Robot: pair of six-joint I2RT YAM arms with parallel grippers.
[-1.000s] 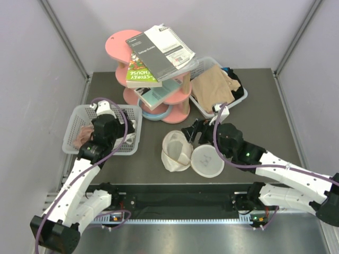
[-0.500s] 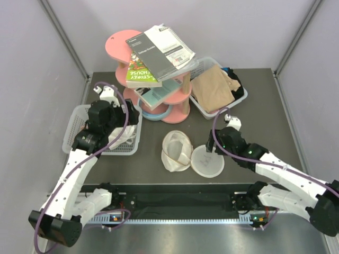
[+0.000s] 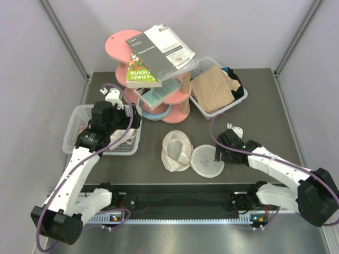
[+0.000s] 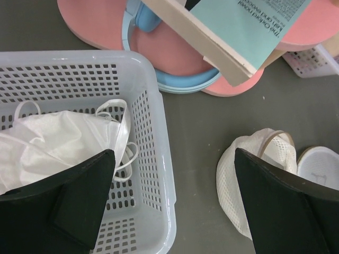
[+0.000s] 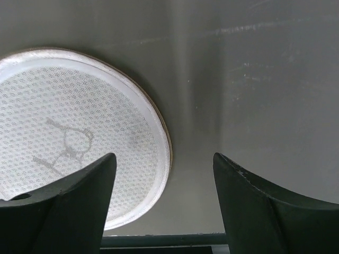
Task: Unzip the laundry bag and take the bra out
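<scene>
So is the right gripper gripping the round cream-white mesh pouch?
No: the right gripper is open, and the round cream-white mesh pouch lies flat on the dark table beneath it.

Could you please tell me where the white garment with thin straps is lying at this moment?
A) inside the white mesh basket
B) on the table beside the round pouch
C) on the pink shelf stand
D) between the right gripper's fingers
A: the left wrist view shows the bra lying inside the white mesh basket, with its strap loops near the basket's wall.
</scene>
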